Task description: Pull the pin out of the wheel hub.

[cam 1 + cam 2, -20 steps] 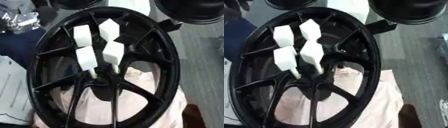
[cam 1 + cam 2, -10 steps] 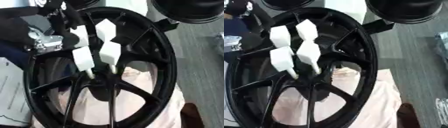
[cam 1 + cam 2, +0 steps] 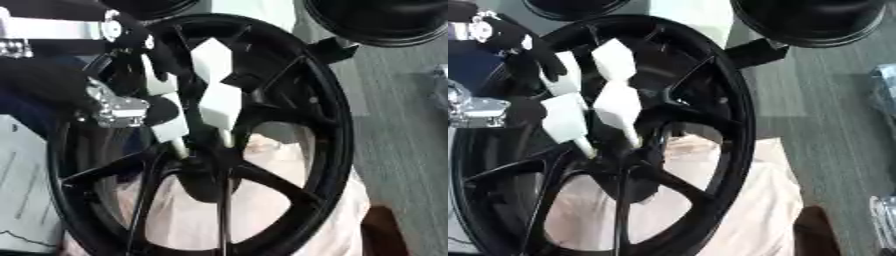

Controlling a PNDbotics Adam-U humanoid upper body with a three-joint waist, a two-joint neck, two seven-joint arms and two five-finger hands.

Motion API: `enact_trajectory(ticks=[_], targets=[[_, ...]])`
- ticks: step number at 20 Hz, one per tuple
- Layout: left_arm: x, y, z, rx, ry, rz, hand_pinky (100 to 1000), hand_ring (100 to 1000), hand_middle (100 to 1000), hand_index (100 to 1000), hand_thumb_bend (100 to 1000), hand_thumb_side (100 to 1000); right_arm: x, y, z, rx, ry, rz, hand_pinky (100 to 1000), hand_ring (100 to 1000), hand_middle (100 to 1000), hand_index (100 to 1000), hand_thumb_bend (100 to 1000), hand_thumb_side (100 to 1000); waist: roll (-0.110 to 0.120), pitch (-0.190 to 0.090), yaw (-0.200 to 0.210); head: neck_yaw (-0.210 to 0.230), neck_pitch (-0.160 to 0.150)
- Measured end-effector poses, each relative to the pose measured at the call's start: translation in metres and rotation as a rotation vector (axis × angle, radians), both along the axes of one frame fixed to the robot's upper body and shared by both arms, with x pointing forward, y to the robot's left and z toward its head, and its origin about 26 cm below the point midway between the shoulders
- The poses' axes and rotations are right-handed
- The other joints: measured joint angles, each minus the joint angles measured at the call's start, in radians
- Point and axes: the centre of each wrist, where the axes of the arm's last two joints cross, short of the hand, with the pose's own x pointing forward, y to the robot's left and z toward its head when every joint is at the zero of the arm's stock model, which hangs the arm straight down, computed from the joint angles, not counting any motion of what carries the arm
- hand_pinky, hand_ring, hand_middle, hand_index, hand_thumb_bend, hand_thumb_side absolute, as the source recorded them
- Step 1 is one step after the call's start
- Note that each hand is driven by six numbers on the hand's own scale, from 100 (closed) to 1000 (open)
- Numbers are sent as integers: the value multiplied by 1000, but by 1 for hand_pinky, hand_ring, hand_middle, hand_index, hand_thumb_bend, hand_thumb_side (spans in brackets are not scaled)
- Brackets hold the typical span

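Note:
A black spoked wheel hub [image 3: 338, 125] lies tilted across the middle of both views. Several white block-headed pins stand in its centre boss [image 3: 206, 176]: two on the right [image 3: 614, 59] [image 3: 619, 107] and two on the left [image 3: 565, 82] [image 3: 562, 122]. My left hand [image 3: 112, 102], black with silver joints, reaches in from the left. One finger [image 3: 535, 50] curls over the upper left pin, and the thumb [image 3: 528, 107] sits just below it, at the left side of the lower left pin's head. The hand hides part of that pin. My right hand shows in neither view.
A pale pink cloth [image 3: 750, 200] lies under the wheel. Two more black wheels [image 3: 815, 20] [image 3: 579, 5] stand at the top edge. Grey floor [image 3: 833, 125] runs down the right side. White paper [image 3: 22, 192] lies at the lower left.
My left hand has come in from the upper left and is open round the upper left pin. The whole picture has shifted, so the camera moved. The pins still stand in the hub.

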Motion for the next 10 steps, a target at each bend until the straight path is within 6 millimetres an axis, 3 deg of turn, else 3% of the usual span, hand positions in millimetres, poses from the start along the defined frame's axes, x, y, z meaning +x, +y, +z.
enact_trajectory(ticks=[10], targets=[[1, -4, -4, 36, -7, 11, 703, 684, 756, 878, 465, 577, 0, 0, 0, 0, 0, 0, 693, 767, 556, 632, 100, 765, 0, 0, 0, 6, 0]])
